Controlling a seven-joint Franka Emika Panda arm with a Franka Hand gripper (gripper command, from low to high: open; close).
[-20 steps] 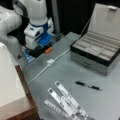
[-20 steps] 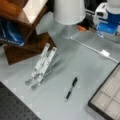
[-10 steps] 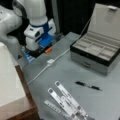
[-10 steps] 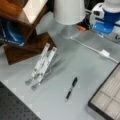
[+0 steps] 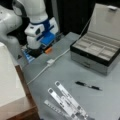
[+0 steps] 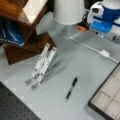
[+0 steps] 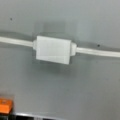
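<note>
Gripper: visible in both front views; state cannot be told. White inline box [image 7: 53, 49] on white cable [image 5: 40, 73], flat on grey bench [image 5: 62, 70], directly under wrist. Light, rigid, smooth; best taken across long sides.

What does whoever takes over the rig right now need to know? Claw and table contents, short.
Claw: low over the table's far left corner in a front view, next to an orange piece. Its fingers do not show in the wrist view.
Nearest thing: the white cable's inline box, flat on the grey table, directly under the wrist camera, nothing touching it.
Black pen: lying in front of the open compartment case, apart from it.
Folding metal stand: flat, near a front view's bottom edge.
</note>
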